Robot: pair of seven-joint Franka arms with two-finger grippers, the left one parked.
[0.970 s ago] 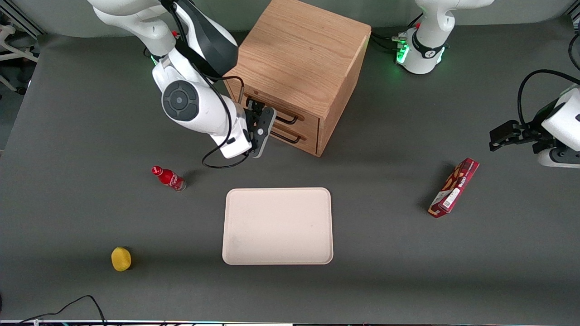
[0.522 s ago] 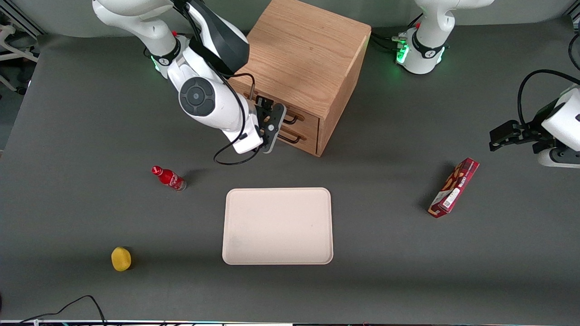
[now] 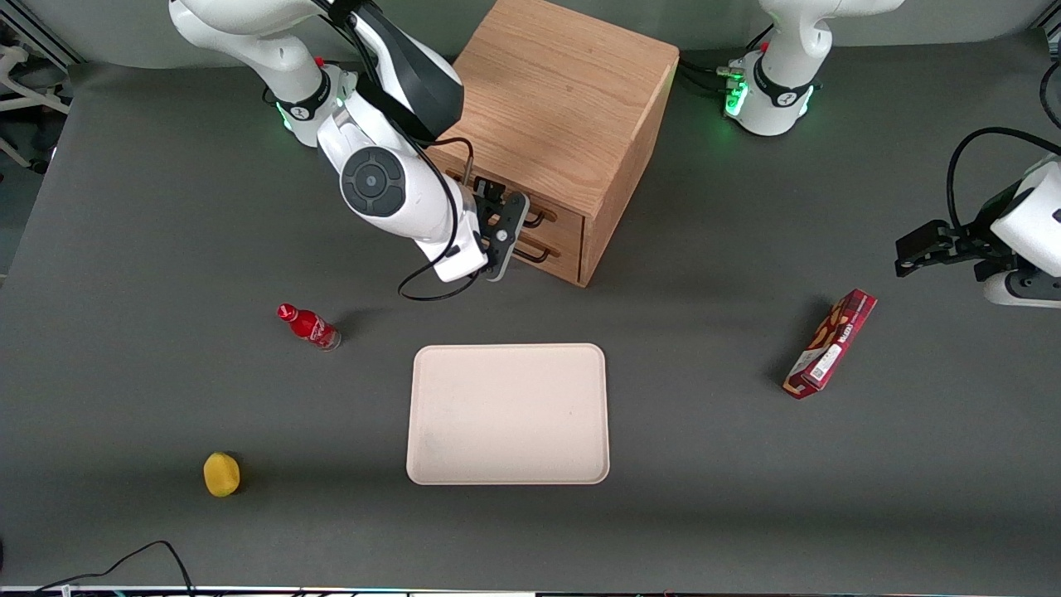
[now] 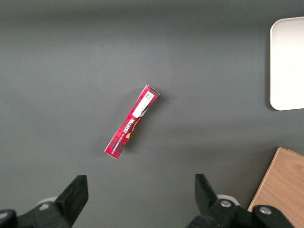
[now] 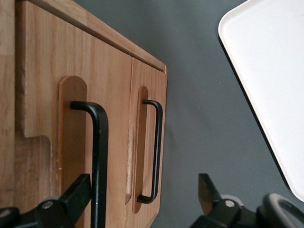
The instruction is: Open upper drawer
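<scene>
Light-oak cube cabinet stands on the dark grey table, farther from the front camera than the cream rectangular tray. Its shallow light-oak upper drawer, w/ thin black metal bar handle, sits atop the matching bottom drawer; both fronts lie flush — nothing pulled out yet. The right arm's black two-finger gripper is in front of the drawer faces, at handle level; in the wrist view the fingers are spread wide, holding nothing, one apparently at the upper bar, contact not clear. Task est.: approach done; left — close on the bar, then pull. Drawer front faces obliquely toward the working arm's end and the front camera; handle's long axis runs horizontally along that front, so the pull should go perpendicular to it.
</scene>
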